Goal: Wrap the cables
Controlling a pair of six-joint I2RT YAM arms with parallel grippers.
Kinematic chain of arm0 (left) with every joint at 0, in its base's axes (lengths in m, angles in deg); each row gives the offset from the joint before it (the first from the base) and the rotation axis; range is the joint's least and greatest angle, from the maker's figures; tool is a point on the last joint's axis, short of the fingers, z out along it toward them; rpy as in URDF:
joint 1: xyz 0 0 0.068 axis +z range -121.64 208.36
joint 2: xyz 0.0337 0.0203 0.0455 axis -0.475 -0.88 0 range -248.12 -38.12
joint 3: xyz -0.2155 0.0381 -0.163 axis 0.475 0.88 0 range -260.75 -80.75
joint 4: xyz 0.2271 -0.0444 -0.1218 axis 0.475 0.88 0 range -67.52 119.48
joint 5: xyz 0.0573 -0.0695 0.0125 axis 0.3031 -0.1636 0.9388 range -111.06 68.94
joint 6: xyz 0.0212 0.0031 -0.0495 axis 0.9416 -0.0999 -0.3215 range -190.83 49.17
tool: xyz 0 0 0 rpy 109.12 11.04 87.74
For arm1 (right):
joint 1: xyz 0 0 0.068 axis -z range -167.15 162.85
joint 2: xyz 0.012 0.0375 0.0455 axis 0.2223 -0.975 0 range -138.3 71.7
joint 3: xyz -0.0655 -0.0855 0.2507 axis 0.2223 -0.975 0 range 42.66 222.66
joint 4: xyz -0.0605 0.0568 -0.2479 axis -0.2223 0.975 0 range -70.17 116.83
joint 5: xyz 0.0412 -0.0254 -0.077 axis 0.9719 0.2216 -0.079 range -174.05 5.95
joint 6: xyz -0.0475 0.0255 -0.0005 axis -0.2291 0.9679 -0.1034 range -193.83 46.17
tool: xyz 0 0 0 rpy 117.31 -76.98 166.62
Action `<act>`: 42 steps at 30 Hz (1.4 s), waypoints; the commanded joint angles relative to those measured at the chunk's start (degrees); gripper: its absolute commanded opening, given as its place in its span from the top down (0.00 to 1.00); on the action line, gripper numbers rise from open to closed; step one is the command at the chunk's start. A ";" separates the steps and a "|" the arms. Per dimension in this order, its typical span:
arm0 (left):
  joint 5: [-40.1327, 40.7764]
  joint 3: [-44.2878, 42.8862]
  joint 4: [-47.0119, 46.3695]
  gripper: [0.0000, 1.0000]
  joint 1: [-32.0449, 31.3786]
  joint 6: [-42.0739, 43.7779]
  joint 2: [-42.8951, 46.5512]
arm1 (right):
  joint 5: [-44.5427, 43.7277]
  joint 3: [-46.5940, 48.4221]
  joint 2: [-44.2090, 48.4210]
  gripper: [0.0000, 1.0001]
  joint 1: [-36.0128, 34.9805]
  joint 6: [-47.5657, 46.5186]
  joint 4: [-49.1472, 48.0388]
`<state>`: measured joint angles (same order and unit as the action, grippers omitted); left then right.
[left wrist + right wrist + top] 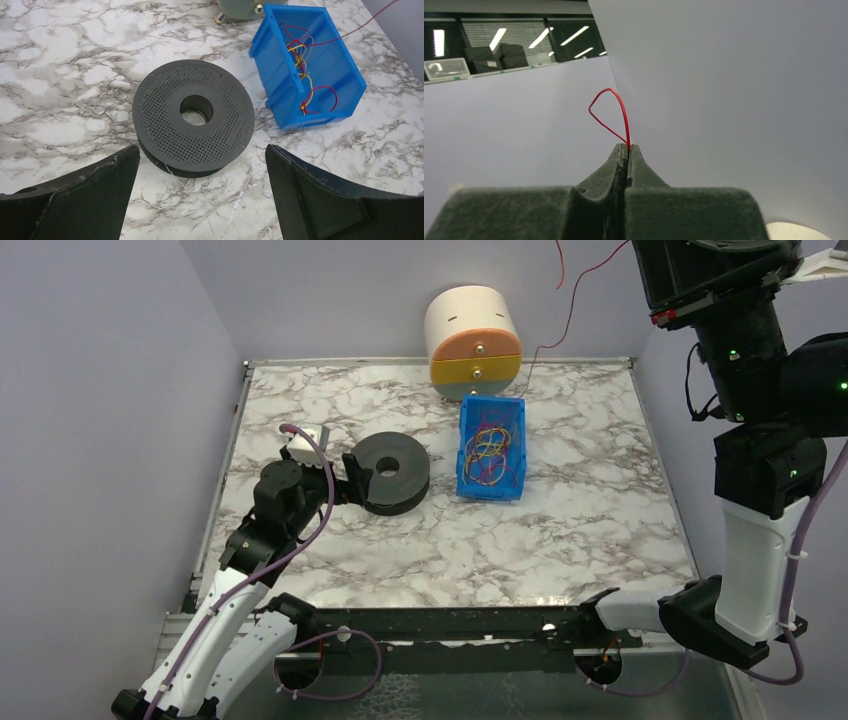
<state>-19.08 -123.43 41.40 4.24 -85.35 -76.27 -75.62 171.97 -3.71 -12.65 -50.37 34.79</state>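
Note:
A black perforated spool (392, 472) lies flat on the marble table, and it also shows in the left wrist view (194, 118). A thin pale thread (175, 177) trails from its rim. My left gripper (350, 480) is open and empty just left of the spool, with its fingers (90, 195) spread wide on the near side. A blue bin (492, 447) right of the spool holds tangled red and yellow cables (300, 55). A red wire (570, 310) rises from the bin out of the top view. My right gripper (628, 150) is raised high and shut on that red wire (616, 112).
A round cream, orange and yellow drawer box (474, 340) stands at the back wall behind the bin. Lilac walls close in the table on the left, back and right. The right arm's body (760, 440) towers over the right edge.

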 commanded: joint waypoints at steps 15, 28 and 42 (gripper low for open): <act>0.30 0.22 -1.60 0.01 -0.23 -0.15 1.74 | -3.54 3.13 3.47 0.99 0.01 13.54 -19.64; -0.36 0.22 -1.79 0.01 -0.23 -0.07 2.69 | -5.49 7.35 2.98 0.99 0.05 26.58 -23.87; -0.27 0.31 -1.88 0.01 -0.23 0.02 3.14 | -4.99 0.58 6.63 0.99 0.10 27.62 -20.17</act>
<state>-19.13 -123.41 41.38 4.24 -85.35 -73.89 -80.41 176.61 0.77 -12.65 -23.26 13.44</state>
